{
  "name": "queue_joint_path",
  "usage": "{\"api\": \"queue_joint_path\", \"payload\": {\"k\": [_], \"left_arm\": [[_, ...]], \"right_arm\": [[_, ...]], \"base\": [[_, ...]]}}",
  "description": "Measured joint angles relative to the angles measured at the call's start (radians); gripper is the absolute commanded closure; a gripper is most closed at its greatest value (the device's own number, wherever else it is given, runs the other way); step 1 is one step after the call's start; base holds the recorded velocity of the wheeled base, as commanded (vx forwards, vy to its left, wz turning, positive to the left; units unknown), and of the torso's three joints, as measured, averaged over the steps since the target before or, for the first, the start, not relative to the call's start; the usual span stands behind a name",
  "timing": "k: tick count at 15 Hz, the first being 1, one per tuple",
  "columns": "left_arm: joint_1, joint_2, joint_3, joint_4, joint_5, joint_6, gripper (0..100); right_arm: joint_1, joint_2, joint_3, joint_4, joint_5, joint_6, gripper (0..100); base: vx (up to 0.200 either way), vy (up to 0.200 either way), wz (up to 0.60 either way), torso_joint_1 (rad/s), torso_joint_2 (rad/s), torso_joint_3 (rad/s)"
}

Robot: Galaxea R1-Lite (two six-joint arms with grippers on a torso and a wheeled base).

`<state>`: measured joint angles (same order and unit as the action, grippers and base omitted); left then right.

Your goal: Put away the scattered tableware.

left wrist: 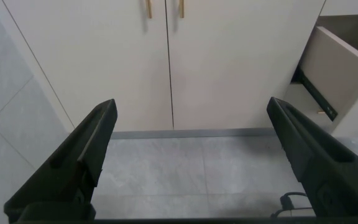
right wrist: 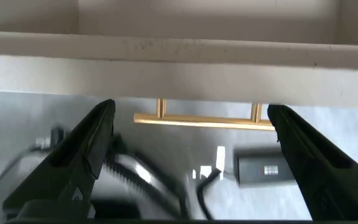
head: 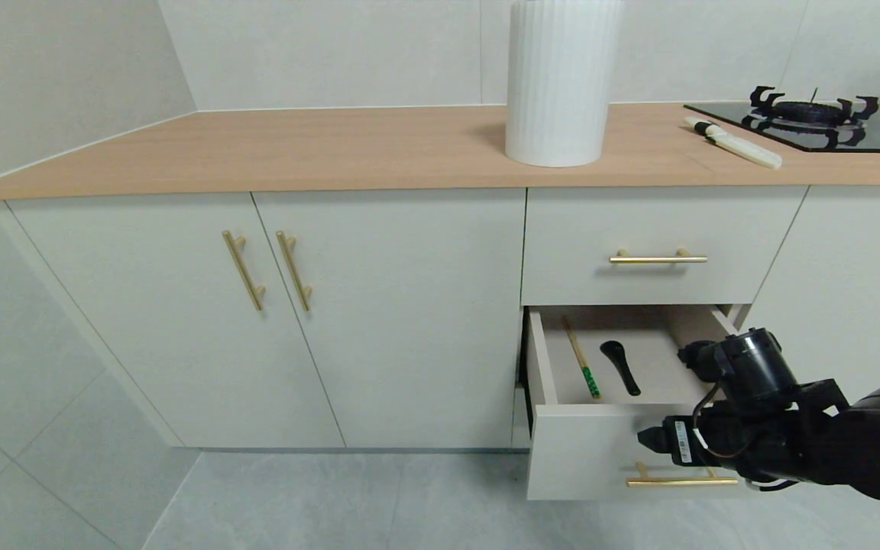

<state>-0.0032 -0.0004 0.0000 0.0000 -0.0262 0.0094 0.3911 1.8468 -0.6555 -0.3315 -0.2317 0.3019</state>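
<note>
From where I stand, the lower drawer is pulled out beneath the counter. A pair of chopsticks and a black spoon lie inside it, both lengthwise from back to front. The right pincer hangs just in front of the drawer's face with its jaws apart and nothing between them. In its wrist view the gold handle sits across the gap, a little beyond the tips. One piece is left out: a white utensil at the right end of the counter, just beside the near left corner of the hob. It lies above the right pincer, back from it and slightly to its right. Its long axis slants from the hob side towards the counter's front edge. The left pincer is spread wide and empty, low over the floor before the double cabinet doors, well apart from the utensil. I'd judge the right arm the nearer for fetching it. Its jaws would have to come down across that slant, not along it. A tall white ribbed jar stands near the counter's middle.
</note>
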Motion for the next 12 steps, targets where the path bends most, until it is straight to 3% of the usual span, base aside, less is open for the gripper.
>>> {"api": "queue_joint_path", "payload": {"k": [9, 12], "left_arm": [[0.0, 0.0, 0.0, 0.0, 0.0, 0.0, 0], [0.0, 0.0, 0.0, 0.0, 0.0, 0.0, 0]], "right_arm": [[-0.061, 0.101, 0.05, -0.292, -0.024, -0.014, 0], [-0.082, 0.116, 0.05, -0.313, -0.013, -0.107, 0]], "base": [[0.0, 0.0, 0.0, 0.0, 0.0, 0.0], [0.0, 0.0, 0.0, 0.0, 0.0, 0.0]]}}
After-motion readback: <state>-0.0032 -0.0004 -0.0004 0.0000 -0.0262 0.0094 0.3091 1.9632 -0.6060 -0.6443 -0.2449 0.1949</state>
